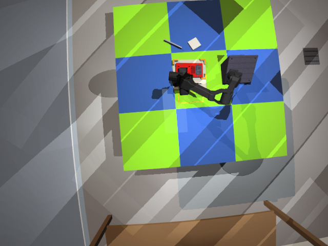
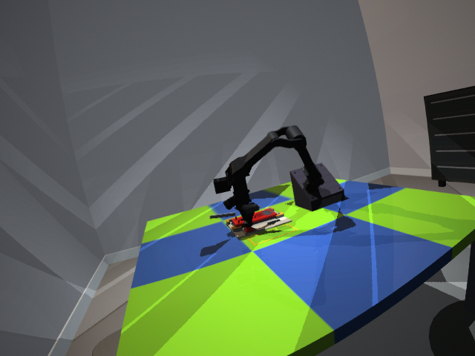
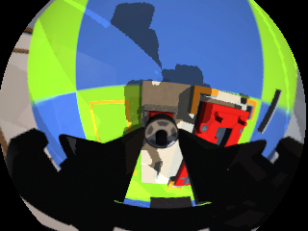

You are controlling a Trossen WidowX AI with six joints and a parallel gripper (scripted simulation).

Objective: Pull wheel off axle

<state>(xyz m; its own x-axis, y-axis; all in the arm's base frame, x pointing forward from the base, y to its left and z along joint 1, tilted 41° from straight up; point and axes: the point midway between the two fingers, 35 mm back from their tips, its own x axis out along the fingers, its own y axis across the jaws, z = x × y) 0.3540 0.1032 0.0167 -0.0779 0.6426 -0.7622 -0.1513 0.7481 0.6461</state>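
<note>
The table is a big green and blue checkerboard, filling about a third of the top view. The black arm arches up from its boxy base at about 3 o'clock of the table's middle and reaches across toward 9 o'clock, then drops almost straight down onto the fixture.

The fixture is a pale board with a red block on it and orange corner marks, sitting just above the table's centre. Right below it, touching its 6 o'clock edge, is the marked area, a thin orange outline on green.

In the wrist view the gripper is down around the wheel, a small grey round thing with a dark hub. It's at the 9 o'clock end of the board, beside the red block, so not in the outline. The jaws sit at a middling gap either side of it; I can't tell if they're actually pinching it.

Up at 12 o'clock there's a thin dark rod and a small white square tile, well apart from everything.
</note>
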